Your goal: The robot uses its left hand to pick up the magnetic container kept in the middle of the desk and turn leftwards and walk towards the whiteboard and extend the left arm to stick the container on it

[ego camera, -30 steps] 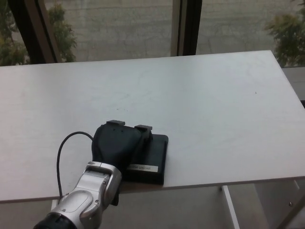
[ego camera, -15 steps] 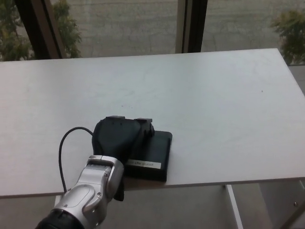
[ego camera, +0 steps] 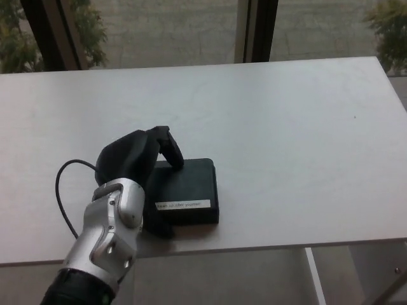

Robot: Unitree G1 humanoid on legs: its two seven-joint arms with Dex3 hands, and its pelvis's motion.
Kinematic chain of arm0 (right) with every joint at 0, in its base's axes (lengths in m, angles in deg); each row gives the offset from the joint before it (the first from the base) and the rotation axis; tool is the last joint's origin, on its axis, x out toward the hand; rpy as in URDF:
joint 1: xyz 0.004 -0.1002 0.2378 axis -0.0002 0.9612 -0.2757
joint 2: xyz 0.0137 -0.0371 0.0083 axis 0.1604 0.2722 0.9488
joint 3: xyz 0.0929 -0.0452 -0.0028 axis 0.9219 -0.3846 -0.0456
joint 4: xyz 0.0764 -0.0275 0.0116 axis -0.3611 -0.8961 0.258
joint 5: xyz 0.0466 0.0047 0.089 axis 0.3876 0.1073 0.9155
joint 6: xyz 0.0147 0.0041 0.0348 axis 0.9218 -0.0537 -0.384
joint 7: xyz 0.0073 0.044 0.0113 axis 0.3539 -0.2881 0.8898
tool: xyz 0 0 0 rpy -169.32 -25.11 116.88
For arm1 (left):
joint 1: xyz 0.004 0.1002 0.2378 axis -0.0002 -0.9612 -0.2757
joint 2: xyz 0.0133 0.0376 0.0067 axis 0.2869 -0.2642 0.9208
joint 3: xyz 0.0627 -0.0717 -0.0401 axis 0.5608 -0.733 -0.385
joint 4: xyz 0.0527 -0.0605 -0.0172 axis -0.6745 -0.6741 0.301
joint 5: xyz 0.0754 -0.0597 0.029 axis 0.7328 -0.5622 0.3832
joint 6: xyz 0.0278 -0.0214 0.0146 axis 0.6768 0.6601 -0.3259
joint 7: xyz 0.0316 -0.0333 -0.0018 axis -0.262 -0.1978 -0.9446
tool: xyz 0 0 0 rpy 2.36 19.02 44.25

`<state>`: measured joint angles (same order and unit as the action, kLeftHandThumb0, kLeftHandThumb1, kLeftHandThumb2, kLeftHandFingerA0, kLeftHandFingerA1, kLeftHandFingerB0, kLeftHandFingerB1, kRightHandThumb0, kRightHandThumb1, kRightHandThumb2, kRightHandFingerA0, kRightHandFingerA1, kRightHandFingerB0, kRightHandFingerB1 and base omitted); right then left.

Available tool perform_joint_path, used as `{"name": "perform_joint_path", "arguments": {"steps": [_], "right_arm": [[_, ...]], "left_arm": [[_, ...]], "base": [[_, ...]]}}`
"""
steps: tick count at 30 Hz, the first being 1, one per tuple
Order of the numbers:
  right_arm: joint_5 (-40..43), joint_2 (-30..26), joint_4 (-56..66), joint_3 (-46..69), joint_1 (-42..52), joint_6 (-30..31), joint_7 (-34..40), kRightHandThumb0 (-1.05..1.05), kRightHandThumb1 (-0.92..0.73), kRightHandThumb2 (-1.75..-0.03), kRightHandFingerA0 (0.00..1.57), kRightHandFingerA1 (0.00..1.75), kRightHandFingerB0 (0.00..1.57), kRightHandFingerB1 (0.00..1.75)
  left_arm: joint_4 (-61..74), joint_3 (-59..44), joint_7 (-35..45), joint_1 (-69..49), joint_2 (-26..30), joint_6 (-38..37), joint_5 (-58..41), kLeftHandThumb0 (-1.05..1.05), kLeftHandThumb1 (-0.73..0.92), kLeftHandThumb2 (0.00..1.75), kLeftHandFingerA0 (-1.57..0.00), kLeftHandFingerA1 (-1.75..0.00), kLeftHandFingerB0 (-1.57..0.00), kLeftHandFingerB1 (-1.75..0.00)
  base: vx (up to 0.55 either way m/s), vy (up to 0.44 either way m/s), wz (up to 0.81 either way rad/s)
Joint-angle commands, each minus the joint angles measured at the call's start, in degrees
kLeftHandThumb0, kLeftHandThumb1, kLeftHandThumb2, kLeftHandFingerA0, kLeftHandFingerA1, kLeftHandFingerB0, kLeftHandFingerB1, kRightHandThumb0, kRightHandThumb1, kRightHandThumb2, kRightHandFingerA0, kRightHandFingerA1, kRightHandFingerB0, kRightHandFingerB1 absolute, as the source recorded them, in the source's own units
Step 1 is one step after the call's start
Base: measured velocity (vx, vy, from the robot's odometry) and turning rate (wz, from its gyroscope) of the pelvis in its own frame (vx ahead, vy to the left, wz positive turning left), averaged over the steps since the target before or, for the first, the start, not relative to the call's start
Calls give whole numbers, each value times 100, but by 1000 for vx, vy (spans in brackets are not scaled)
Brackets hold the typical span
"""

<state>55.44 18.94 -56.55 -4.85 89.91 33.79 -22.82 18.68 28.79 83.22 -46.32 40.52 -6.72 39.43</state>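
The only writing is one line of dark print on a white label strip (ego camera: pixel 183 204). It runs along the near edge of the magnetic container (ego camera: pixel 191 184), on the side opposite the left hand (ego camera: pixel 130 162) fingers (ego camera: pixel 170 147) and just beside the thumb. The letters are small and blurred and can only just be read.

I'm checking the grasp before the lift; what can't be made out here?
Head view: the left hand covers the left side of the container, so the grip is unclear.
Head view: the label on its front edge is blurred and can only just be read.
Right hand and whiteboard: outside the frame.
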Motion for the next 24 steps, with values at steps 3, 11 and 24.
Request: {"name": "perform_joint_path", "arguments": {"steps": [3,11,24], "right_arm": [[-128,3,-34,-61,116,-203,309,-51,-82,-65,86,60,72,47],[-174,-73,-39,-37,235,-283,392,-53,-83,-65,85,62,76,48],[-166,-4,-61,-35,193,-253,401,-53,-82,-65,85,60,73,47]], "left_arm": [[389,384,465,-750,423,422,130,-13,68,87,-73,-175,-64,-159],[-585,1535,-33,-1134,1046,-102,848,-21,73,68,-85,-116,-79,-79],[-1299,1826,-985,-1193,1185,-607,942,-20,76,76,-90,-145,-81,-107]], "base": [[0,0,0],[0,0,0],[0,0,0]]}}
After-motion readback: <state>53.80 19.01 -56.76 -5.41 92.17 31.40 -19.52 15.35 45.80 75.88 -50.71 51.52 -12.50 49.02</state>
